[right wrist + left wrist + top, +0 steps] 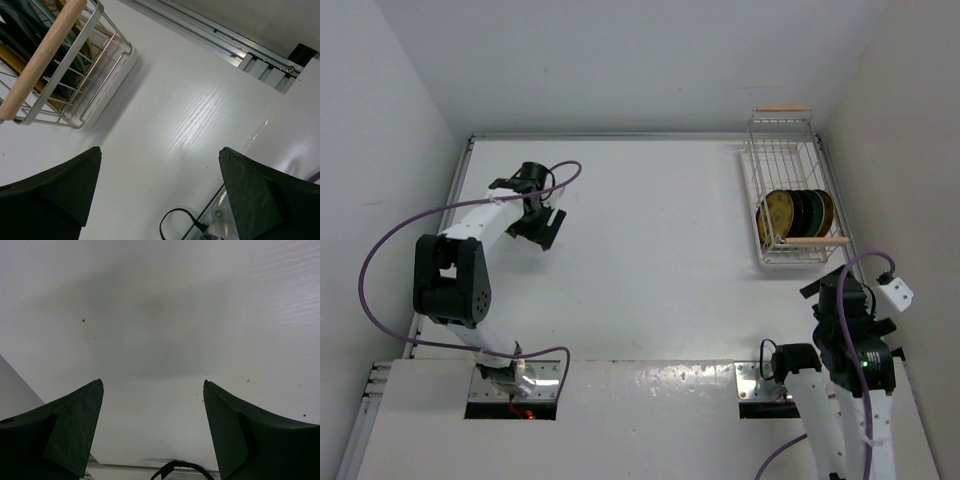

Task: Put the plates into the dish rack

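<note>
The white wire dish rack (786,190) with wooden bar handles stands at the table's far right. Several plates (796,213) stand on edge in its near end: a yellow patterned one at the left, dark ones beside it. In the right wrist view the rack's near corner (95,90) and wooden handle (42,60) show at top left, with plate edges behind the wires. My right gripper (160,150) is open and empty, just in front of the rack. My left gripper (153,382) is open and empty over bare table at the far left (538,215).
White walls close in the table on the left, back and right. A metal rail (220,37) runs along the table edge by the right wall. A raised white shelf (650,415) with the arm mounts spans the near edge.
</note>
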`<state>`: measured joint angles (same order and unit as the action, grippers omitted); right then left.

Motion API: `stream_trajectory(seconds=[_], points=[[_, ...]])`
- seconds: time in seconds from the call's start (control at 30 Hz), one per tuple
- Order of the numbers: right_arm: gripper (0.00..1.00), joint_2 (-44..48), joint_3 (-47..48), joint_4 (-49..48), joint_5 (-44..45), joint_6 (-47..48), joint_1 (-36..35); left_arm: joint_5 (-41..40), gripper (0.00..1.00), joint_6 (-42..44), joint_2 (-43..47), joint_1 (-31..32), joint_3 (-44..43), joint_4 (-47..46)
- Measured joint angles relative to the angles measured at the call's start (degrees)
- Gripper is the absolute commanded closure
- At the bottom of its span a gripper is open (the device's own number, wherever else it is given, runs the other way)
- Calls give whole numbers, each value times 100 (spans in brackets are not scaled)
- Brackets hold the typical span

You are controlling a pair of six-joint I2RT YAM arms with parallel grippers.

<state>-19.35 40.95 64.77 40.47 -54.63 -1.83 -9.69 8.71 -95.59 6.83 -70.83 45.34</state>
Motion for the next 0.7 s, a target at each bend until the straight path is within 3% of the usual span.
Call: stream_trajectory(seconds=[0.17,0.7], points=[[0,575,-199,-17,-155,87,0,-57,15,50,170,0,376,-2],[0,586,-282,-155,-391,105,0,-46,15,46,315,0,468,-46]])
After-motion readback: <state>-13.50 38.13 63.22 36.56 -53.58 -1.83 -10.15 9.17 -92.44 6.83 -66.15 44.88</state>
